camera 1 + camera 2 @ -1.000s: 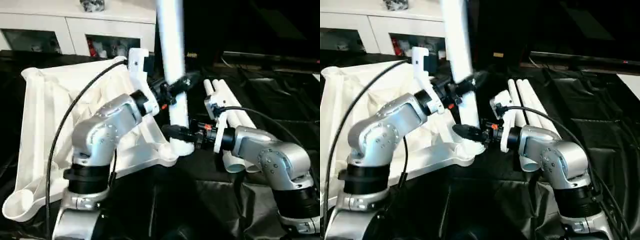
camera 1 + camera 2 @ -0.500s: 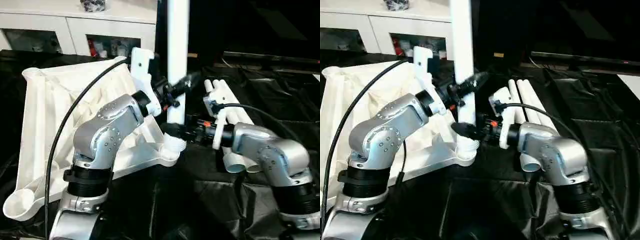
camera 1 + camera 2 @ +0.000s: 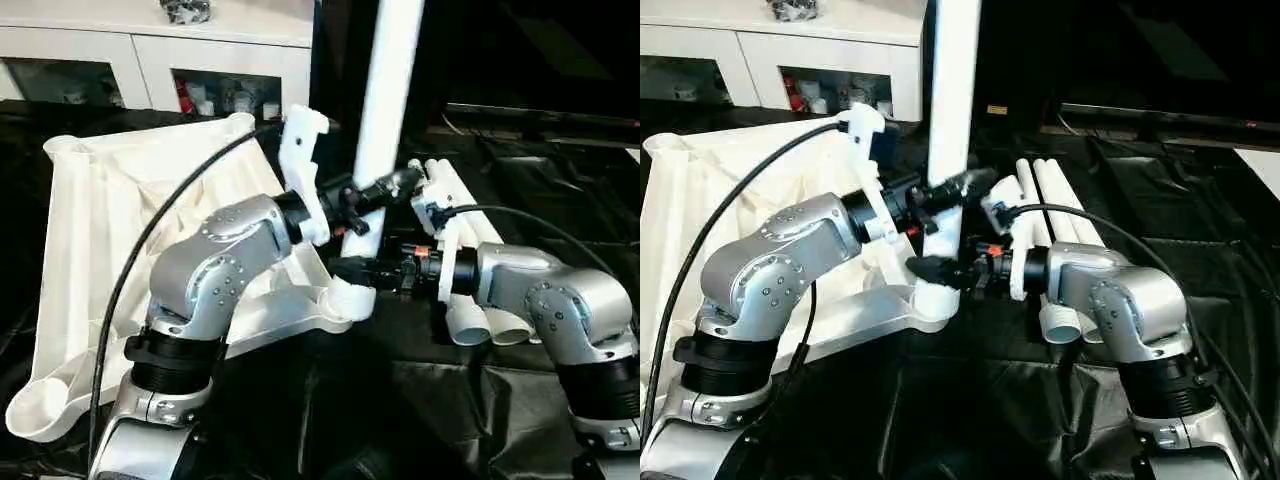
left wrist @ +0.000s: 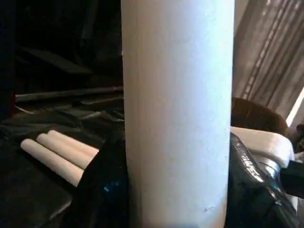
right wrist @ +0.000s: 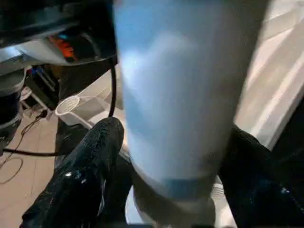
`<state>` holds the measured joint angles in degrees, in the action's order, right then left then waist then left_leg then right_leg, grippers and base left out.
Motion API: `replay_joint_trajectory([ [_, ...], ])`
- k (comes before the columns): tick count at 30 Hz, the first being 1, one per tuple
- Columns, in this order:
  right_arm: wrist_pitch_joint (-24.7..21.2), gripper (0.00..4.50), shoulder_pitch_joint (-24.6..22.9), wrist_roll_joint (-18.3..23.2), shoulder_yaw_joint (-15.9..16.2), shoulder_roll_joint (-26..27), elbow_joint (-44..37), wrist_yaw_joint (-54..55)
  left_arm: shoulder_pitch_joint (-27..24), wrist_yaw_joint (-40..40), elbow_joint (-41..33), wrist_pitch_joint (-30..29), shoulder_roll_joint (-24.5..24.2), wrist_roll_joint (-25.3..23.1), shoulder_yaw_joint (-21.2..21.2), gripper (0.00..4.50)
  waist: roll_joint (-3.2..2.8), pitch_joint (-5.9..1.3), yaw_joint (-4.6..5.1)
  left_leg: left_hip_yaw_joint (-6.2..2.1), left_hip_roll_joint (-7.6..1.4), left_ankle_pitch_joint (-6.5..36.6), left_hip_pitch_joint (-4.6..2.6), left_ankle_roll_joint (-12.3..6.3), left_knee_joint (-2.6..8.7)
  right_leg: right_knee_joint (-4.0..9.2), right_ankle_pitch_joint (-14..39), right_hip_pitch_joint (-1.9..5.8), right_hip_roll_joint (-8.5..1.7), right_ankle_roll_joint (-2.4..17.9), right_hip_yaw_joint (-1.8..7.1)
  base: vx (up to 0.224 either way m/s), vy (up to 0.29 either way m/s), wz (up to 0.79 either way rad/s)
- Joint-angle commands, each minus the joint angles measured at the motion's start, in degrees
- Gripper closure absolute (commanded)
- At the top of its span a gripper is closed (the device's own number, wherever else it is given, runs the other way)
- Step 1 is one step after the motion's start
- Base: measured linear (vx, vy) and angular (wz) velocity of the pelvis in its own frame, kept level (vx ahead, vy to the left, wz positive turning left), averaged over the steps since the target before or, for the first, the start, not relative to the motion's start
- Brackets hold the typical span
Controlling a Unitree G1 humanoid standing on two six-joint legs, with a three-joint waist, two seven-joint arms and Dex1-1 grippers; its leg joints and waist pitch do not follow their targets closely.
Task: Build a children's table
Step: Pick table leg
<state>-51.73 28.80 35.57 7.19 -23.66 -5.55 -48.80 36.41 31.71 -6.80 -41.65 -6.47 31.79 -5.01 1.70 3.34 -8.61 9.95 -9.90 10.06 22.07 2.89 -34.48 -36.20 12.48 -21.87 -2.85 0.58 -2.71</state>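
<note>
The children's table top [image 3: 100,220] lies upside down on the black cloth, ribbed side up. One white leg [image 3: 385,90] stands in its near right corner socket [image 3: 345,300], with its top leaning slightly right. My left gripper [image 3: 385,185] is shut on the leg at mid height. In the left wrist view both black fingers [image 4: 102,190] press against the tube [image 4: 178,109]. My right gripper [image 3: 350,272] is open, its fingers [image 5: 90,175] on either side of the leg's lower end [image 5: 180,95] just above the socket. Three spare legs [image 3: 470,230] lie side by side behind my right arm.
A white cabinet [image 3: 150,50] with glass doors stands behind the table top. Another corner socket [image 3: 40,405] lies at the near left. Wrinkled black cloth [image 3: 430,400] covers the work surface. A black cable [image 3: 130,260] loops over my left arm.
The leg's top has swung from leaning left to leaning slightly right, and my left gripper has moved right with it. My right gripper's fingers have spread wider at the leg's base.
</note>
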Motion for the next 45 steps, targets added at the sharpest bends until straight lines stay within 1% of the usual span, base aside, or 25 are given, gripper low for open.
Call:
replay_joint_trajectory([
  [1,0.65,1.34,0.37,-0.7,0.54,-0.85,0.08,-0.62,0.92,0.56,-0.76,-0.53,-0.07,0.26,-0.82,2.62,-0.07,-4.13,-0.17,-1.29,-3.35,4.64,-1.18,0.41,3.58,3.6,0.11,2.79,-5.56,11.03,2.75,0.0,0.0,0.0],
  [7,1.02,1.34,0.25,-1.93,1.94,-1.33,0.31,-1.33,1.25,0.97,-0.17,-0.5,-0.36,0.36,-0.87,2.62,-0.09,-4.11,-0.2,-1.3,-3.37,5.12,-1.24,0.62,3.61,3.66,0.76,2.79,-5.62,11.02,2.77,0.0,0.0,0.0],
  [9,1.25,1.62,0.29,-2.15,2.13,-1.41,0.52,-1.36,1.32,1.25,-0.18,-0.66,-0.44,0.38,-0.84,2.62,-0.04,-4.16,-0.2,-1.29,-3.32,4.76,-1.14,0.61,3.56,3.59,0.16,2.87,-5.62,11.0,2.78,0.0,0.0,0.0],
  [12,1.38,1.75,0.28,-2.27,2.25,-1.37,0.64,-1.41,1.3,1.61,-0.32,-0.94,-0.44,0.67,-0.85,2.62,-0.18,-4.18,-0.19,-1.3,-3.32,4.61,-1.19,0.55,3.52,3.54,-0.37,2.8,-5.57,11.13,2.78,0.0,0.0,0.0],
  [15,1.6,2.16,0.24,-2.39,2.29,-1.25,0.91,-1.38,1.3,1.86,-0.38,-1.07,-0.37,0.82,-1.01,2.62,-0.22,-4.19,-0.24,-1.32,-3.37,4.76,-1.23,0.52,3.54,3.52,-0.52,2.79,-5.57,11.36,2.75,0.0,0.0,0.0],
  [17,1.76,2.22,0.22,-2.42,2.35,-1.23,1.11,-1.19,1.32,2.04,-0.4,-1.26,-0.38,1.04,-1.04,2.62,-0.2,-4.21,-0.21,-1.3,-3.32,4.81,-1.2,0.55,3.52,3.51,-0.59,2.85,-5.58,11.54,2.75,0.0,0.0,0.0],
  [20,2.05,2.53,0.22,-2.73,2.13,-0.77,1.53,-1.1,1.46,2.13,-0.17,-1.68,-0.26,1.56,-0.73,2.62,-0.44,-4.22,-0.21,-1.35,-3.34,5.04,-1.2,0.58,3.51,3.47,-0.71,2.85,-5.58,11.65,2.73,0.0,0.0,0.0],
  [22,2.15,2.59,0.26,-2.74,2.03,-0.6,1.71,-1.06,1.55,2.11,0.06,-1.78,-0.18,1.69,-0.56,2.62,-0.43,-4.24,-0.2,-1.34,-3.34,5.12,-1.26,0.65,3.5,3.51,-0.88,2.84,-5.54,11.74,2.74,0.0,0.0,0.0],
  [25,2.27,2.6,0.24,-2.75,1.85,-0.34,1.91,-1.03,1.59,2.2,0.13,-1.99,-0.11,1.89,-0.38,2.62,-0.46,-4.24,-0.19,-1.38,-3.35,5.1,-1.23,0.7,3.52,3.43,-1.5,2.86,-5.5,11.87,2.72,0.0,0.0,0.0],
  [26,2.51,2.61,0.14,-2.9,1.86,-0.17,1.95,-0.91,1.59,2.25,0.18,-2.1,-0.04,2.01,-0.25,2.62,-0.65,-4.27,-0.23,-1.41,-3.35,5.1,-1.25,0.7,3.49,3.38,-1.65,2.85,-5.51,11.94,2.71,0.0,0.0,0.0],
  [27,2.74,2.61,0.05,-3.03,1.92,-0.09,1.95,-0.78,1.57,2.28,0.2,-2.15,0.01,2.05,-0.17,2.62,-0.55,-4.26,-0.18,-1.38,-3.35,5.32,-1.25,0.77,3.51,3.44,-1.65,2.85,-5.52,11.99,2.71,0.0,0.0,0.0],
  [28,3.24,2.62,-0.03,-3.36,2.0,0.01,1.96,-0.55,1.57,2.29,0.24,-2.18,0.02,2.04,-0.15,2.62,-0.7,-4.26,-0.19,-1.41,-3.34,5.39,-1.24,0.83,3.52,3.39,-1.65,2.86,-5.51,12.04,2.7,0.0,0.0,0.0],
  [29,3.67,2.62,-0.07,-3.67,2.06,0.09,2.04,-0.42,1.6,2.32,0.33,-2.2,0.03,1.98,-0.13,2.62,-0.68,-4.27,-0.18,-1.41,-3.34,5.58,-1.27,0.92,3.51,3.46,-1.5,2.86,-5.52,12.02,2.71,0.0,0.0,0.0],
  [30,3.82,2.27,-0.02,-3.85,1.87,0.44,2.37,0.12,1.58,2.36,0.33,-2.22,0.05,1.96,-0.13,2.62,-0.77,-4.26,-0.19,-1.43,-3.34,5.7,-1.27,1.02,3.55,3.46,-1.48,2.87,-5.5,12.02,2.71,0.0,0.0,0.0],
  [31,3.9,2.06,0.04,-3.93,1.7,0.71,2.68,0.46,1.59,2.44,0.41,-2.25,0.05,1.95,-0.14,2.62,-0.71,-4.23,-0.15,-1.41,-3.35,5.82,-1.29,1.02,3.55,3.48,-1.44,2.83,-5.47,12.01,2.71,0.0,0.0,0.0],
  [32,3.94,2.06,0.09,-3.98,1.62,0.89,2.87,0.65,1.55,2.63,0.37,-2.27,-0.05,1.92,-0.27,2.62,-0.73,-4.26,-0.15,-1.42,-3.3,5.9,-1.27,1.07,3.56,3.46,-1.33,2.87,-5.49,12.02,2.68,0.0,0.0,0.0],
  [33,4.05,1.89,0.1,-4.09,1.6,1.04,2.95,0.86,1.52,2.74,0.35,-2.31,-0.08,1.94,-0.31,2.62,-0.76,-4.27,-0.16,-1.43,-3.33,5.85,-1.27,1.18,3.57,3.49,-1.28,2.87,-5.57,12.04,2.7,0.0,0.0,0.0],
  [35,4.33,1.82,0.1,-4.34,1.7,1.19,2.88,1.07,1.56,2.87,0.3,-2.47,-0.11,2.05,-0.29,2.62,-0.79,-4.3,-0.18,-1.4,-3.34,5.87,-1.32,1.28,3.54,3.47,-1.68,2.83,-5.5,12.1,2.71,0.0,0.0,0.0],
  [37,4.39,1.63,0.12,-4.41,1.71,1.22,2.88,1.11,1.61,2.9,0.32,-2.54,-0.1,2.1,-0.25,2.62,-0.8,-4.28,-0.17,-1.43,-3.36,6.0,-1.32,1.37,3.58,3.43,-1.8,2.85,-5.47,12.04,2.7,0.0,0.0,0.0],
  [44,4.48,1.63,-0.02,-4.02,1.75,1.09,2.47,0.31,1.62,3.24,0.25,-2.85,-0.26,2.17,-0.21,2.62,-0.84,-4.28,-0.13,-1.45,-3.39,5.92,-1.32,1.19,3.59,3.39,-2.29,2.9,-5.51,12.11,2.7,0.0,0.0,0.0],
  [45,4.5,1.8,-0.01,-3.96,1.8,0.93,2.5,0.09,1.7,3.33,0.37,-2.84,-0.3,2.15,-0.22,2.62,-0.79,-4.29,-0.13,-1.43,-3.35,5.94,-1.31,1.18,3.57,3.38,-2.3,2.92,-5.49,12.11,2.7,0.0,0.0,0.0],
])
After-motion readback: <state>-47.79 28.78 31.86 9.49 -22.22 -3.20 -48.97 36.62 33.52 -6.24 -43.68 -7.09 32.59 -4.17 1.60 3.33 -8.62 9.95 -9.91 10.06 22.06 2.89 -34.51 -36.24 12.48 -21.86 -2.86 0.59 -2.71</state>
